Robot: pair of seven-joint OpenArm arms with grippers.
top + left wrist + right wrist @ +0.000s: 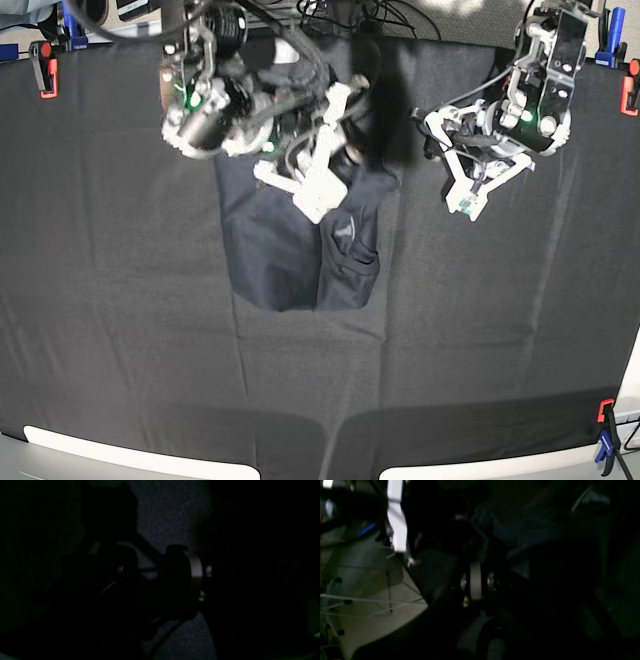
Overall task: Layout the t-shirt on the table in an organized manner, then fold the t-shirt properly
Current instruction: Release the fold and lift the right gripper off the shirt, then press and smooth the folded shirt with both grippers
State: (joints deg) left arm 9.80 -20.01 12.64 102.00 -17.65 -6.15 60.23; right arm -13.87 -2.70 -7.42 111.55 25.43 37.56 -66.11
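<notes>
The t-shirt (290, 245) lies on the worktop (120, 300) in the upper middle of the black cloth, partly folded into a rough block, with the collar and a pale mark showing on its right half near the lower edge. Its top edge is hidden under the right arm, which reaches over it from the upper left of the base view. The right gripper (312, 200) is high over the upper part of the shirt with its jaws pressed together; whether they pinch fabric cannot be told from this view, and the right wrist view is too dark to settle it, showing only dim folds of navy cloth (510, 527) beyond the jaws.

The left gripper (466, 203) hangs above bare black cloth to the right of the shirt, well apart from it, jaws spread and holding nothing. The left wrist view is almost black, with only a strip of speckled cloth (170, 512) visible.

Red clamps (44, 66) and a blue clamp (604, 46) grip the cloth at the far corners, and another red and blue pair (606, 432) stands at the near right corner. Cables (350, 12) lie tangled along the far edge behind the arms
</notes>
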